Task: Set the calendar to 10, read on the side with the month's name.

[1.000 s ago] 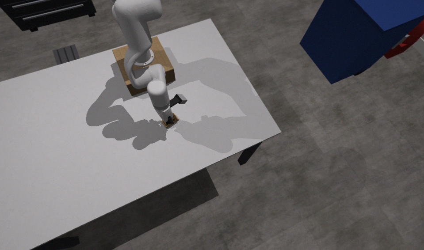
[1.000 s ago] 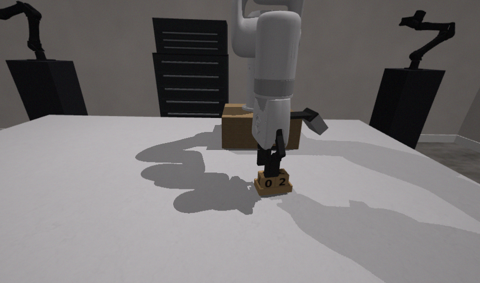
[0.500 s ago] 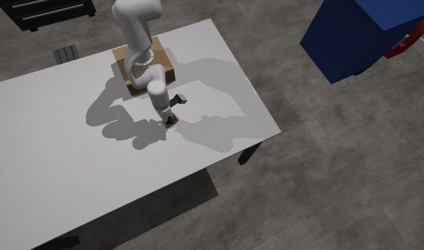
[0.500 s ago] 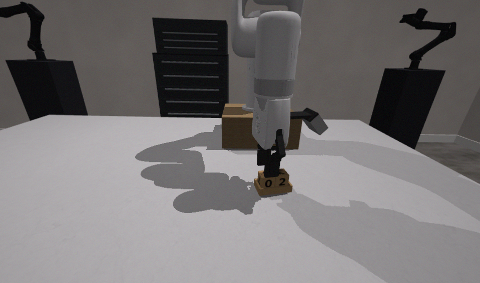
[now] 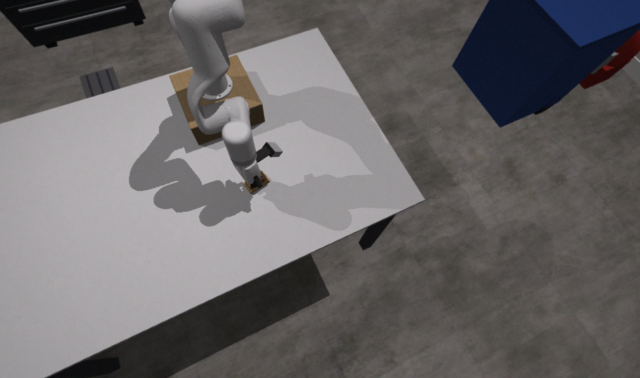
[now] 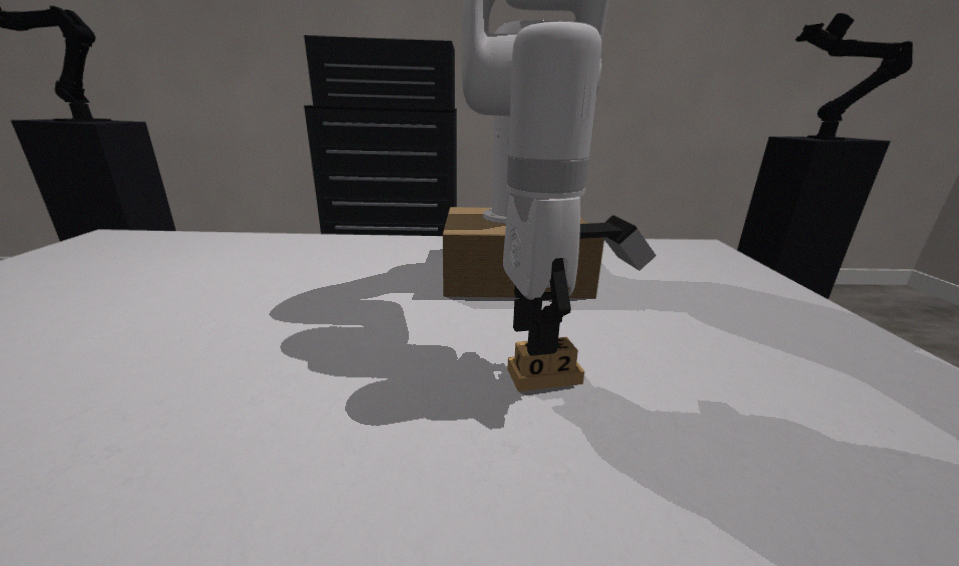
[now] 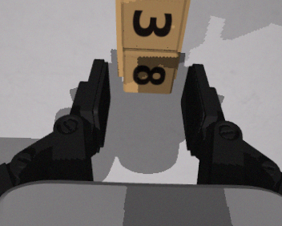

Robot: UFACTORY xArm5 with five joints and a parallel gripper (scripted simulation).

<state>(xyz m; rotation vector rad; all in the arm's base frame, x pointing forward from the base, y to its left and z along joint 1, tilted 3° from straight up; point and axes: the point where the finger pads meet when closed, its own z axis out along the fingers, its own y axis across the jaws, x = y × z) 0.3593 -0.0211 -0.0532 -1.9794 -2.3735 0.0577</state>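
Hand (image 5: 256, 183) (image 6: 543, 347) (image 7: 147, 81): spread halfway, pinching nothing
Cubes (image 6: 564, 364) (image 7: 152, 38): just by the fingertips, side by side, showing 0 and 2 out front
Feel: likely light, hard, a bit slidy
Grab: flat sides, one cube at a time
Tray (image 5: 253, 191) (image 6: 547, 382) (image 7: 119, 60): under the cubes, on the counter (image 5: 125, 263) (image 6: 257, 478) (image 7: 22, 60)

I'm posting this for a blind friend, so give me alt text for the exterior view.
A robot gripper reaches down to two wooden number cubes reading 0 and 2, side by side in a small wooden tray on a pale table. Behind stand a wooden block and a dark drawer cabinet.
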